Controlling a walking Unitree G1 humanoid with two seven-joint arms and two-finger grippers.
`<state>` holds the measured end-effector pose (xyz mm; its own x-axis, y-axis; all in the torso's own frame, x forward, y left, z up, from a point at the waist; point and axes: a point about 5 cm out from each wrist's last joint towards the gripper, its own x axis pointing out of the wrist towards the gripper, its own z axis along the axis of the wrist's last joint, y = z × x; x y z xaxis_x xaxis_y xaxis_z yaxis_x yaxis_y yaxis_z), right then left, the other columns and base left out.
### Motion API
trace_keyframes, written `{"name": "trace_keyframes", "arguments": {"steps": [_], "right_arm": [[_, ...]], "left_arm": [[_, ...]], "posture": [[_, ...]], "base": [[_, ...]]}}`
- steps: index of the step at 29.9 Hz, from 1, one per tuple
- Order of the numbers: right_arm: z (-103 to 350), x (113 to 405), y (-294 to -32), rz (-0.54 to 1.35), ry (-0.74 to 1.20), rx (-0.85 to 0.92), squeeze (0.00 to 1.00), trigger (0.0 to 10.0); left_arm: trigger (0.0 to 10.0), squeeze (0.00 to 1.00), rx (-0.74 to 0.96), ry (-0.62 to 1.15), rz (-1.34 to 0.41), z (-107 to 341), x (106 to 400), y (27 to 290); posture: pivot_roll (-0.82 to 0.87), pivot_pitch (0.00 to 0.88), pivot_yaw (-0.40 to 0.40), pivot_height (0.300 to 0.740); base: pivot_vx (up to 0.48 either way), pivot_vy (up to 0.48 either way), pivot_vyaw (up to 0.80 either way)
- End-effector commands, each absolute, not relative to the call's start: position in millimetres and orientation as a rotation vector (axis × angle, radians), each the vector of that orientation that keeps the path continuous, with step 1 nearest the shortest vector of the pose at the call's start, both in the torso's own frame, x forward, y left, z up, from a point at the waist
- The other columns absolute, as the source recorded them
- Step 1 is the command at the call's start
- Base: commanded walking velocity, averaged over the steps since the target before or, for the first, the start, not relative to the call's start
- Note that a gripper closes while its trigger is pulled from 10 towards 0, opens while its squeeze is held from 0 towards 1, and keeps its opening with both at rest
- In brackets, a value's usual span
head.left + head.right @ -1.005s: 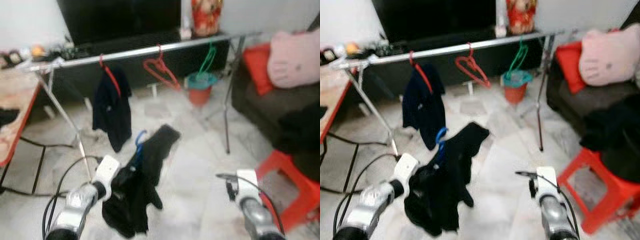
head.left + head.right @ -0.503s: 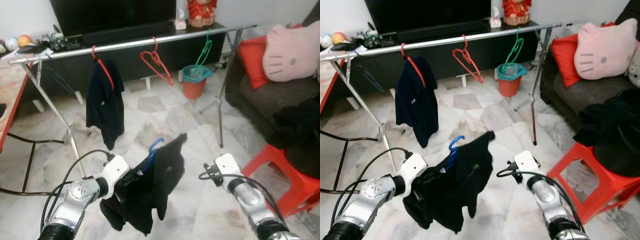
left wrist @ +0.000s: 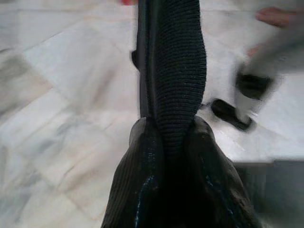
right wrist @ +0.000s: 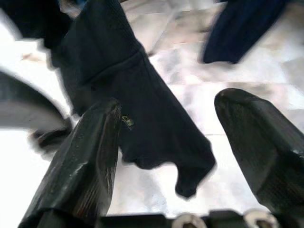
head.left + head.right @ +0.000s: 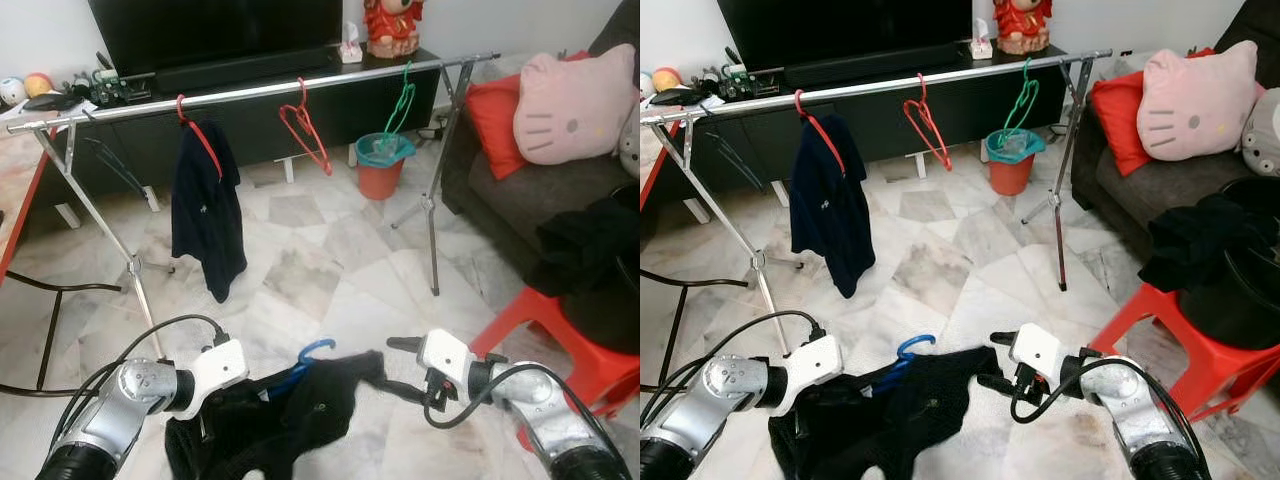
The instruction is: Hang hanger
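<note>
A black garment (image 5: 300, 420) on a blue hanger (image 5: 312, 352) hangs low in front of me, its knitted fabric pinched in my shut left gripper (image 3: 173, 130). My right gripper (image 5: 390, 364) is open at the garment's right end, one finger above and one below the sleeve tip; in the right wrist view the cloth lies beyond the spread fingers (image 4: 90, 142). Across the room runs a silver clothes rail (image 5: 260, 92). On it hang a red hanger with a navy garment (image 5: 207, 195), an empty red hanger (image 5: 305, 125) and a green hanger (image 5: 402, 98).
An orange bucket (image 5: 380, 168) stands under the rail, whose legs (image 5: 432, 210) splay onto the marble floor. A red stool (image 5: 520, 320) and a dark sofa with a pink cushion (image 5: 572, 100) are at my right. A black TV stand (image 5: 250, 110) is behind the rail.
The black garment has dropped lower and now stretches sideways toward my right gripper, which has swung in to its sleeve end. The camera has shifted too.
</note>
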<state>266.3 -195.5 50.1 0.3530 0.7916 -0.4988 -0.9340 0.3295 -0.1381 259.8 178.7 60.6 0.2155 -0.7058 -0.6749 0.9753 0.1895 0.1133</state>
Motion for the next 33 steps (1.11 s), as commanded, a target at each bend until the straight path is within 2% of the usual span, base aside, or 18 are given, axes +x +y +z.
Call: {"name": "trace_keyframes", "arguments": {"steps": [1, 8, 14, 22, 27, 28, 33], "right_arm": [[58.5, 267.5, -200.9, 1.253, 0.399, -0.452, 0.0, 10.0], [58.8, 264.2, -202.6, 1.329, 0.441, -0.428, 0.0, 10.0], [65.9, 259.9, -204.9, 1.404, 0.479, -0.309, 0.0, 10.0], [70.0, 259.7, -187.3, 1.532, 0.481, -0.227, 0.0, 10.0], [62.3, 263.9, -181.0, 1.492, 0.477, -0.29, 0.0, 10.0], [55.5, 267.0, -178.8, 1.438, 0.476, -0.332, 0.0, 10.0], [49.8, 267.9, -176.8, 1.397, 0.479, -0.325, 0.0, 10.0]], "left_arm": [[10.0, 0.0, 0.64, 0.501, -1.385, 83.0, 264.5, 172.2], [10.0, 0.0, 0.673, 0.497, -1.457, 89.6, 265.1, 164.7], [10.0, 0.0, 0.693, 0.464, -1.524, 92.9, 271.8, 144.9], [10.0, 0.0, 0.689, 0.432, -1.588, 99.7, 276.6, 121.3], [10.0, 0.0, 0.688, 0.42, -1.586, 99.1, 278.4, 115.4], [10.0, 0.0, 0.678, 0.413, -1.6, 100.1, 276.7, 111.5], [10.0, 0.0, 0.659, 0.4, -1.618, 103.6, 275.4, 108.0]], "posture": [[0.01, 0.0, 0.01, 0.74], [0.02, 0.0, -0.003, 0.74], [0.0, 0.0, -0.025, 0.74], [0.01, 0.0, -0.052, 0.74], [0.0, 0.0, -0.053, 0.74], [0.0, 0.0, -0.05, 0.74], [0.0, 0.0, -0.051, 0.74]], "base": [[0.0, 0.0, 0.0], [0.0, 0.0, 0.0], [0.0, 0.0, 0.0], [0.0, 0.0, 0.0], [0.0, 0.0, 0.0], [0.0, 0.0, 0.0], [0.0, 0.0, 0.0]]}}
